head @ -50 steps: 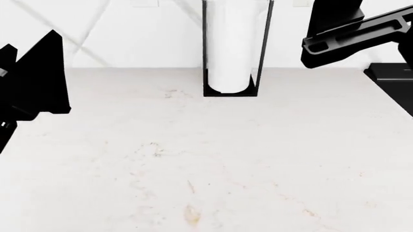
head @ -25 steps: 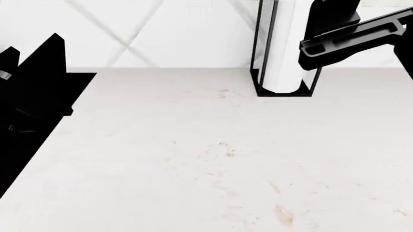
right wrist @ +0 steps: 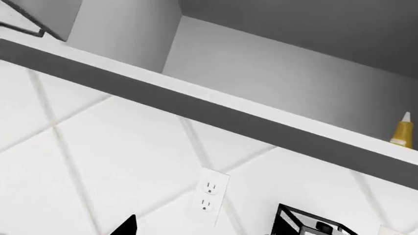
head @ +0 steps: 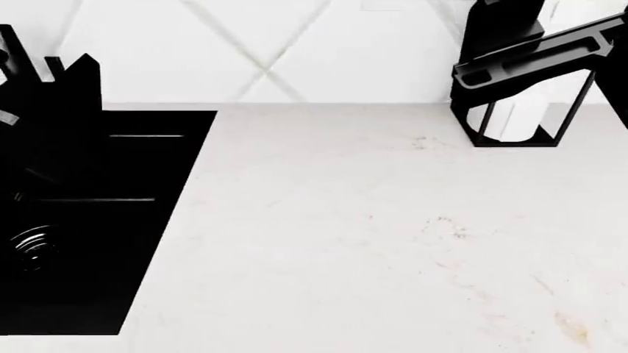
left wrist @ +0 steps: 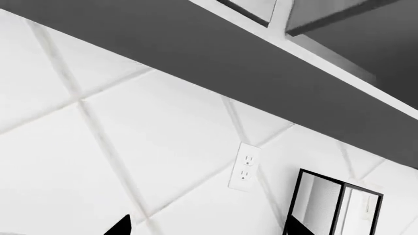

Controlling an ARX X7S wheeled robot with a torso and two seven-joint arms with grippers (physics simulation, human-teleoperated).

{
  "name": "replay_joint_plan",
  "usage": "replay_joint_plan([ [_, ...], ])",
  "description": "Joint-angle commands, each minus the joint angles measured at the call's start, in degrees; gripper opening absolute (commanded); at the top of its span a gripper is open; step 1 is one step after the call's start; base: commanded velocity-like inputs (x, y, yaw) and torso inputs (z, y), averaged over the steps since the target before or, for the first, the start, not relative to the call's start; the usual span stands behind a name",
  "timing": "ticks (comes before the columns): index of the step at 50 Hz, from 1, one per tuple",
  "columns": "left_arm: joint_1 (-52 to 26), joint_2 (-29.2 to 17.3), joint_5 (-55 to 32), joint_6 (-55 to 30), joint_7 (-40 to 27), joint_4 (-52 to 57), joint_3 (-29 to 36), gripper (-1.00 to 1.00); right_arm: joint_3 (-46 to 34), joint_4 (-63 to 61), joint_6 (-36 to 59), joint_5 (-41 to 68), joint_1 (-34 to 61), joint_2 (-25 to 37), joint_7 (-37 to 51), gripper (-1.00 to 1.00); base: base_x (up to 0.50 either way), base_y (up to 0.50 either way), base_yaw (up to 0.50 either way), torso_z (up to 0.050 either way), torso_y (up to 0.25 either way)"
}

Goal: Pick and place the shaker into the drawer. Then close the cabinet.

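Note:
The shaker is in view in an upper cabinet; the drawer is out of view in every frame. My left gripper is open: only its two black fingertips show, spread wide, with bare tiled wall between them. My right gripper is open too, two black fingertips showing at the frame edge and nothing held. Both wrist cameras point up at the wall under the upper cabinets. In the head view my left arm stands over the sink and my right arm is raised in front of the paper towel stand.
A black sink with a drain is set into the pale countertop at the left. A black-framed paper towel holder stands at the back right. Wall outlets are on the tiles; the yellow shaker sits in an upper cabinet.
The head view has swung left: the paper towel holder slid from the middle to the right, and the black sink came into sight at the left. Both arms keep their places in the view.

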Motion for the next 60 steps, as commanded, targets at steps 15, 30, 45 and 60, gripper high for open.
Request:
replay_joint_plan([
  [15,0.16,-0.38,-0.37,0.41,-0.18,-0.11,0.02,1.0,1.14,-0.2,-2.08,-1.25,-1.7,0.41,0.12,1.0,0.14,0.12,0.0,0.0,0.0],
  [30,-9.11,-4.0,-1.3,1.54,-8.03,-5.04,1.71,1.0,0.08,3.74,-3.06,3.63,-1.41,2.3,8.11,1.0,0.0,0.0,0.0,0.0,0.0],
  [45,-45.73,-6.52,8.24,0.06,-11.93,-16.23,18.27,1.0,-2.53,6.55,-1.55,8.37,1.84,2.77,12.3,1.0,0.0,0.0,0.0,0.0,0.0],
  [60,-77.14,6.8,24.78,4.06,3.47,-31.44,32.97,1.0,-1.34,4.8,-4.28,10.54,-1.58,6.65,14.32,1.0,0.0,0.0,0.0,0.0,0.0],
])
